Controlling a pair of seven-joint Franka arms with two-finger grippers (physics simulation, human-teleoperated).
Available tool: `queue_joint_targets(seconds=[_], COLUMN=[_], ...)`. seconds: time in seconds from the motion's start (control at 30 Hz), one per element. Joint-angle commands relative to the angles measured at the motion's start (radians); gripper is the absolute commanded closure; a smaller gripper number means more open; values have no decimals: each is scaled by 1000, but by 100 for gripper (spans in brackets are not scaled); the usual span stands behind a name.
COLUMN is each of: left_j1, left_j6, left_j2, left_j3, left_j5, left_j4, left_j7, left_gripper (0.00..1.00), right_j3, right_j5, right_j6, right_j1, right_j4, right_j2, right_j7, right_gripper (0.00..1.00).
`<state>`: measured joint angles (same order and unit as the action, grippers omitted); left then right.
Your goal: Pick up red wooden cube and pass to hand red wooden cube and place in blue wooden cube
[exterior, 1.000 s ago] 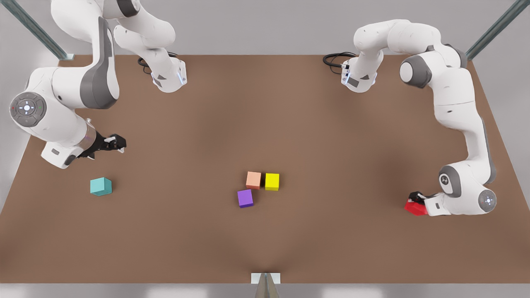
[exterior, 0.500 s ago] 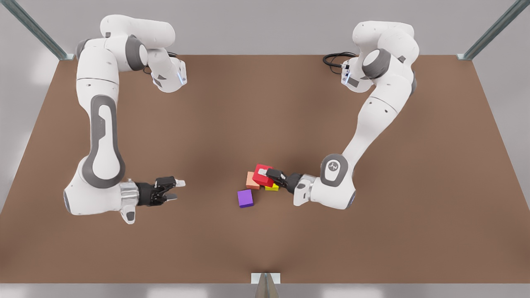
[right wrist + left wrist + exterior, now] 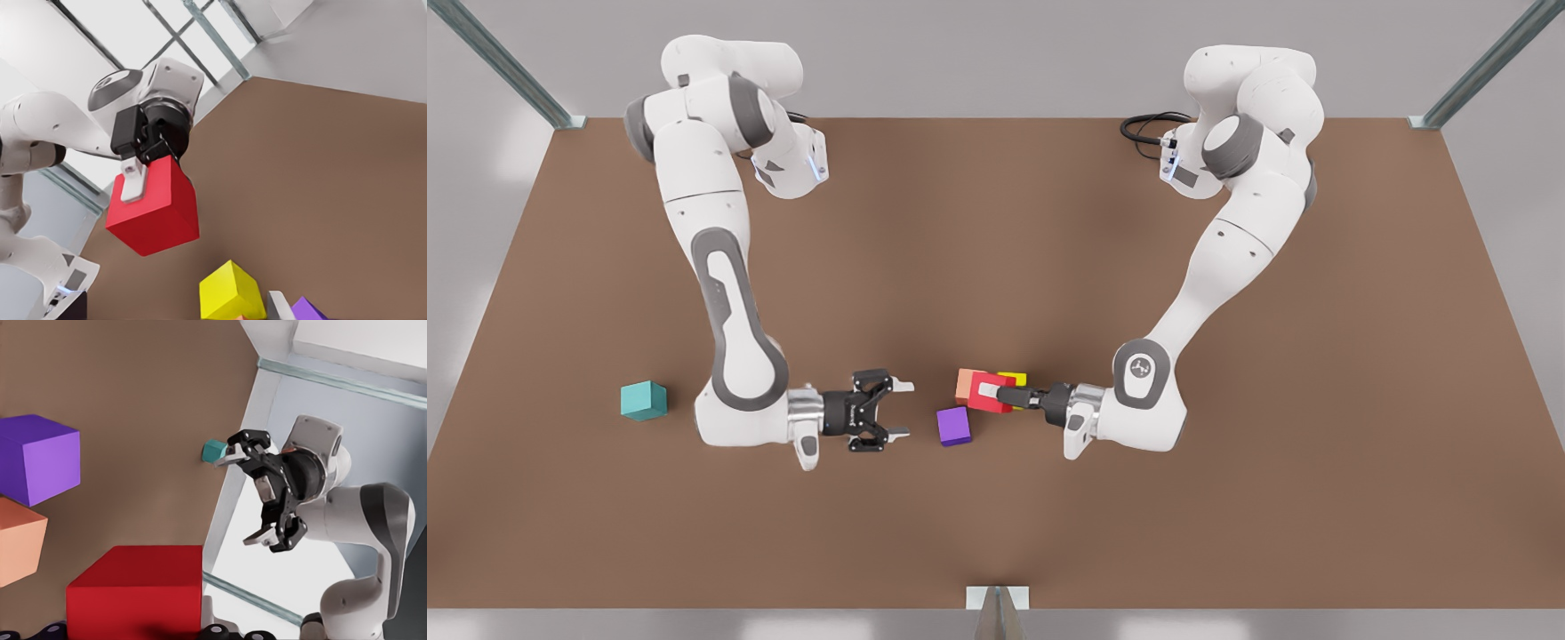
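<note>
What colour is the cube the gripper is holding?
Bright red cube, clearest in the right wrist view, clamped in the left gripper.

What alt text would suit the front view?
The left end effector holds the red wooden cube over the middle of the table, beside a purple cube, facing the open right end effector. The blue wooden cube sits at the view's left.

You see the left gripper (image 3: 990, 395) on the front view's right clamping the red wooden cube (image 3: 991, 393) above the salmon-orange cube (image 3: 966, 384) and yellow cube (image 3: 1014, 378). The right gripper (image 3: 899, 410) faces it, fingers spread. The purple cube (image 3: 953, 426) sits between; the blue wooden cube (image 3: 644, 400) is well apart.
</note>
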<state>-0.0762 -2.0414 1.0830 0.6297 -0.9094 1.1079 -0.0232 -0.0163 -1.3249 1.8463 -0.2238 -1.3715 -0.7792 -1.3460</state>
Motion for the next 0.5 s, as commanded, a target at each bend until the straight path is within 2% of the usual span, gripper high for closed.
queue_joint_targets(seconds=[0.0, 0.27, 0.47], left_j1=[0, -2, -10], left_j6=[-5, 10, -56], left_j2=[-2, 9, 0], left_j3=[1, 2, 5], left_j5=[-3, -71, -65], left_j4=[0, 0, 0], left_j7=[62, -66, -81], left_gripper=[32, 32, 32], right_j3=[-1, -56, -94], right_j5=[-108, -185, -214], right_j6=[82, 2, -12], right_j1=[-8, 1, 6], right_j4=[-11, -40, -100], right_j2=[-11, -22, -14], right_j7=[-648, -757, -821], right_gripper=[0, 0, 0])
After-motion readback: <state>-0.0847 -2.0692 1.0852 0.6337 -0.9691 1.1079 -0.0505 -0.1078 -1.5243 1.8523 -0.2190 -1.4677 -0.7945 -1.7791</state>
